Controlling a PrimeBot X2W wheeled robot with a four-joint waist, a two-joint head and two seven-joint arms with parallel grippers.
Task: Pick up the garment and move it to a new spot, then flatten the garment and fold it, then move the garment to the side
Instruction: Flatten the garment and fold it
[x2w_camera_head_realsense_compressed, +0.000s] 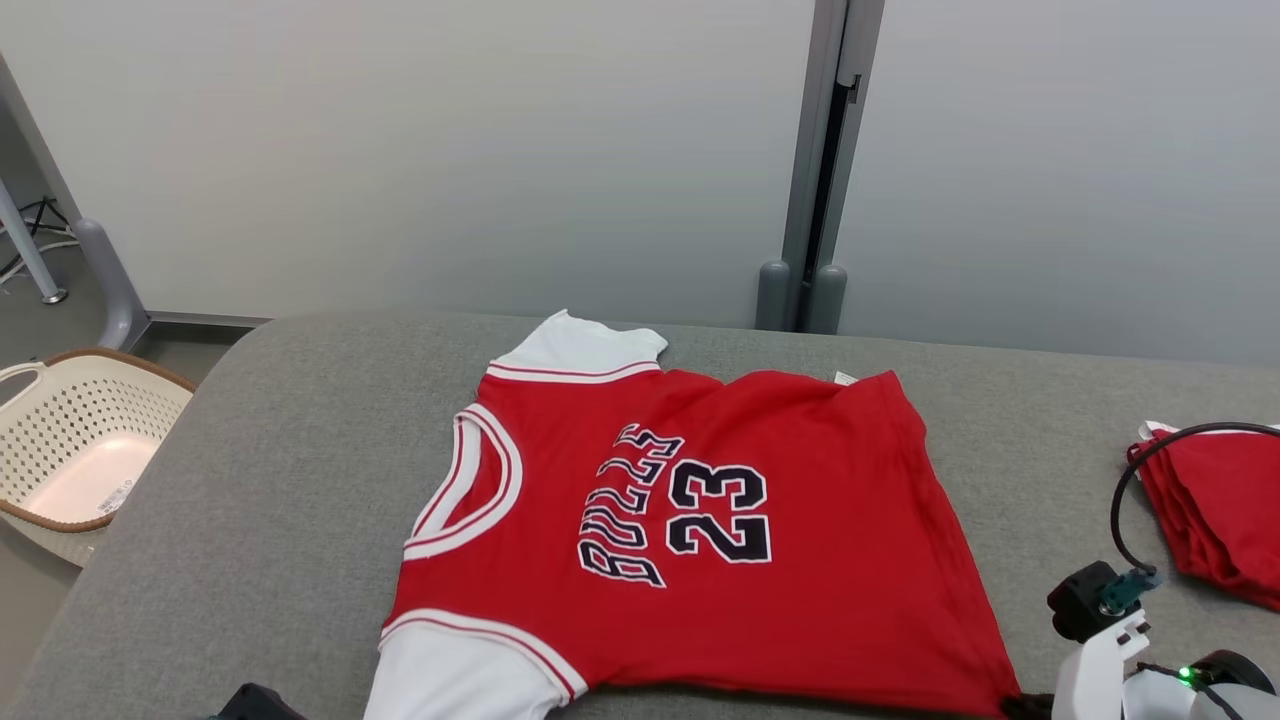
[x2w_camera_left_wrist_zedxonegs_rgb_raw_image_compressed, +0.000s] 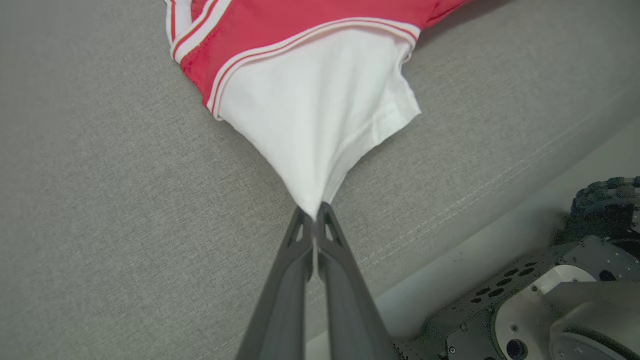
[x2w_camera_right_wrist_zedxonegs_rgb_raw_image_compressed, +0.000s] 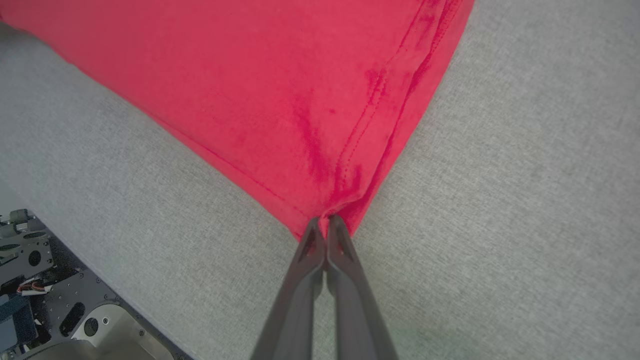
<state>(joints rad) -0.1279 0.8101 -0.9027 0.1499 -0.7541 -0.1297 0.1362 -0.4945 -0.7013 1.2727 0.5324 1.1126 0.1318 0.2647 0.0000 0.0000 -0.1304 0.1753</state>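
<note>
Two pinch grips are held on one garment, spread flat mid grey pad.
White sleeve tip is clamped by left gripper, red hem corner by right gripper, both at the pad's near edge. Fabric is judged light and limp; corners are best held. Also counted: one basket, one folded red pile.

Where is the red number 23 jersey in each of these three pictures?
Head view: jersey spread flat, centre.
Left wrist view: its white sleeve, top centre, pinched by the left gripper.
Right wrist view: its red hem corner, top, pinched by the right gripper.
Shared landmark: the grey cushion underneath.
</note>
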